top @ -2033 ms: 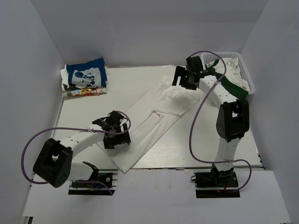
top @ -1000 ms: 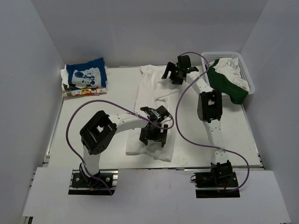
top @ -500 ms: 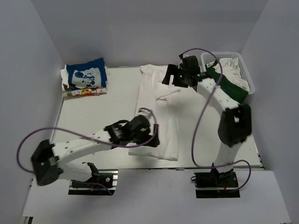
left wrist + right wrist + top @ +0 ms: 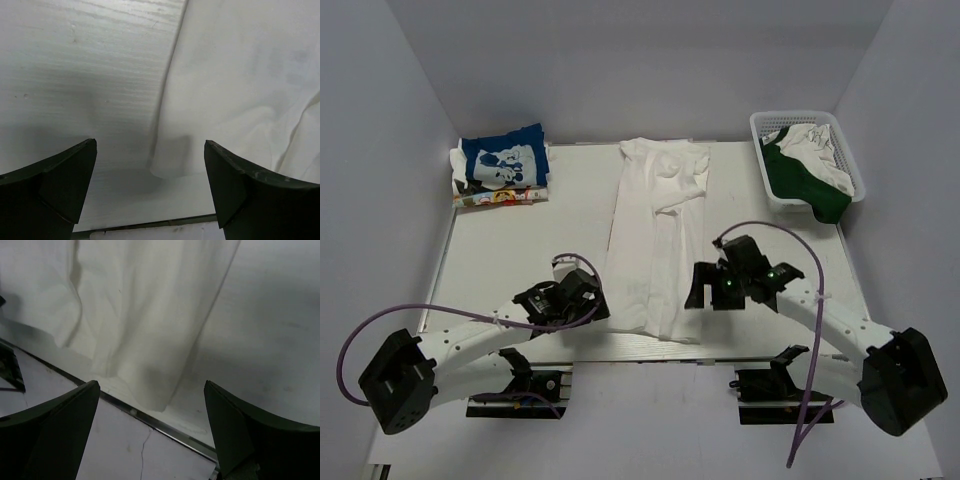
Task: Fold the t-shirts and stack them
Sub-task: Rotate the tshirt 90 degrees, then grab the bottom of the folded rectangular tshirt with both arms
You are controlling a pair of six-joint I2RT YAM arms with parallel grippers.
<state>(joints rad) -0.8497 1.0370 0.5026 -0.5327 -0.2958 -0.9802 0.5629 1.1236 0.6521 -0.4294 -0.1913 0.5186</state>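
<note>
Logged white shirt (image 4: 655, 240) laid as long strip mid-bench (image 4: 520, 260), 12 to 6 o'clock | blue shirt (image 4: 503, 162) folded at 10 o'clock | left jaws released, empty, at strip's 7 o'clock corner | right jaws released, empty, at 5 o'clock

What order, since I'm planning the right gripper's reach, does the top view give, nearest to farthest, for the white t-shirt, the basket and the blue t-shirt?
1. The white t-shirt, just left of the right gripper.
2. The basket, far right corner.
3. The blue t-shirt, far left corner.
</note>
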